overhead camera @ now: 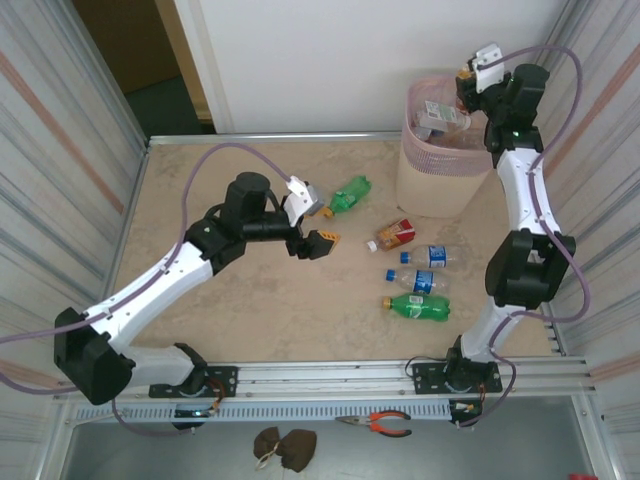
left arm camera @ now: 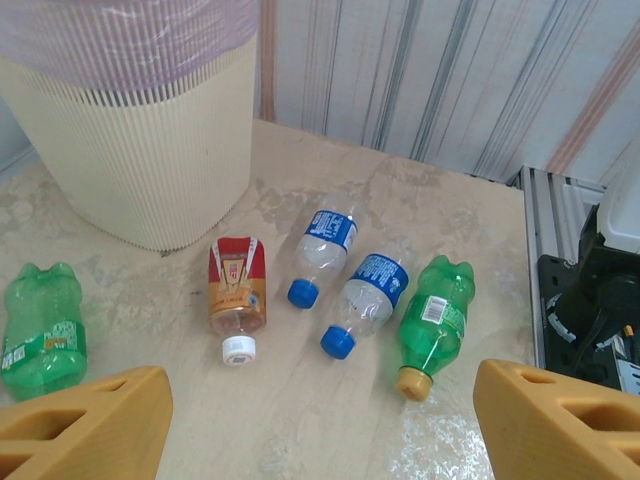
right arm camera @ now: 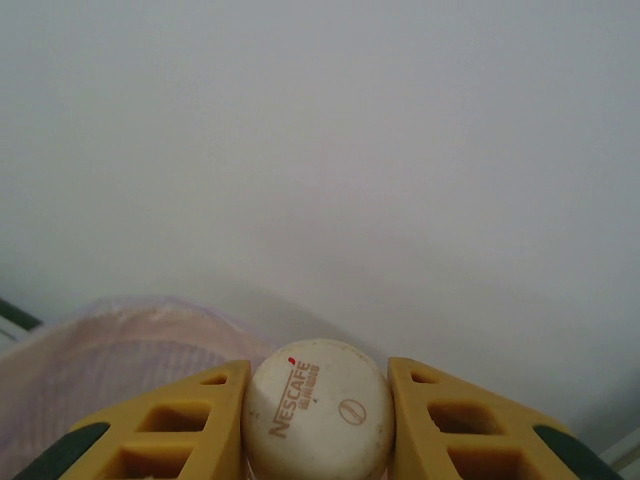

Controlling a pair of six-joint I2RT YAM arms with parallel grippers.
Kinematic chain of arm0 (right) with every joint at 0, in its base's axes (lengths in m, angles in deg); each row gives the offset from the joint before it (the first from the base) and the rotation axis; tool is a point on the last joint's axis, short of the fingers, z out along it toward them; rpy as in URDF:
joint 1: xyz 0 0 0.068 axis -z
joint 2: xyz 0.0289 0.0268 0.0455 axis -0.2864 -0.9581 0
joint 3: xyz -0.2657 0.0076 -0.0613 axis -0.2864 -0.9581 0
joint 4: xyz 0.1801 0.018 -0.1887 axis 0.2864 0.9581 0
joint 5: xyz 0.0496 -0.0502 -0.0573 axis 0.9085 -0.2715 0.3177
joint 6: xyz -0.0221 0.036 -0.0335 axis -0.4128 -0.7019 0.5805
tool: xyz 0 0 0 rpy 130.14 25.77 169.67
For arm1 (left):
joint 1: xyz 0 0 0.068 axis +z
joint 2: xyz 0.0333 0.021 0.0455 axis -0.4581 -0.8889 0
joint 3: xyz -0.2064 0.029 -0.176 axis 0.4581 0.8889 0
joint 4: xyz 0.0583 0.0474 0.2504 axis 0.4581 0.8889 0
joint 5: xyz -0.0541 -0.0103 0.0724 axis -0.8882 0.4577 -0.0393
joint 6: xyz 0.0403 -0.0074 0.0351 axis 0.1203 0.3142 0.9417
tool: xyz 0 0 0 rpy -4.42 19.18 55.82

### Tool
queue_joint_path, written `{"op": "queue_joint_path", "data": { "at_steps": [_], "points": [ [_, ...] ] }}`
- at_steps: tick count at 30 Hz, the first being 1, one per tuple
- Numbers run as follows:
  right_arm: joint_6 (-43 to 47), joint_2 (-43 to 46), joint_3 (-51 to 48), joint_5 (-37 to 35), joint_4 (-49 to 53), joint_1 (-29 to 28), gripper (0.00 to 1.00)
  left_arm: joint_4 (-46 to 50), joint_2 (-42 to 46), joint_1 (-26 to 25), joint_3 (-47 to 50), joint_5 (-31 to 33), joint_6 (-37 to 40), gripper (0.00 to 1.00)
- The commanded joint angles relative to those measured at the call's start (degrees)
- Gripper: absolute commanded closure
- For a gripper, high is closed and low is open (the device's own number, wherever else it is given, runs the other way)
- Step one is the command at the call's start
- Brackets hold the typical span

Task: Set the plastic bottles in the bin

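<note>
At upper right the right gripper (overhead camera: 464,92) pinches a white-capped bottle (right arm camera: 318,410), body hidden under its cap, above the bin (overhead camera: 440,172), while the left gripper (left arm camera: 320,400), spread wide with fingers cut off at the wrist view's bottom, hovers near five bottles (overhead camera: 418,307) lying at frame centre.

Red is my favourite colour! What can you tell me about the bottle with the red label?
The red-labelled bottle looks like clear plastic, with a red-and-orange label round its body and a white cap on. It lies on its side on the beige table, near the bin, beside a blue-capped bottle. Nothing seems to touch it but the table.
</note>
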Motion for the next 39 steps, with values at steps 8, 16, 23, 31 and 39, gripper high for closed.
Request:
{"op": "queue_joint_path", "data": {
  "at_steps": [8,16,23,31,39],
  "points": [
    [19.19,-5.34,-0.61,-0.5,0.21,-0.28,0.68,-0.52,-3.23,2.45,-2.67,-3.26,-1.33,0.21],
    [18.52,-1.25,-12.06,-1.71,-2.4,-0.73,0.59,-1.63,-3.0,2.77,-2.18,-3.65,-2.16,0.22],
    [13.93,6.41,-16.78,-3.14,-1.14,-2.39,0.39,-3.05,-1.59,2.82,-1.06,-4.46,-3.51,0.22],
    [-1.71,14.31,-17.05,-4.46,4.66,-2.19,0.33,-4.55,0.08,2.73,0.9,-4.24,-4.44,0.22],
    [-26.74,10.54,-9.03,-6.07,13.5,0.44,0.52,-6.15,-0.01,2.59,1.5,-4.05,-5.63,0.22]
  ]
}}
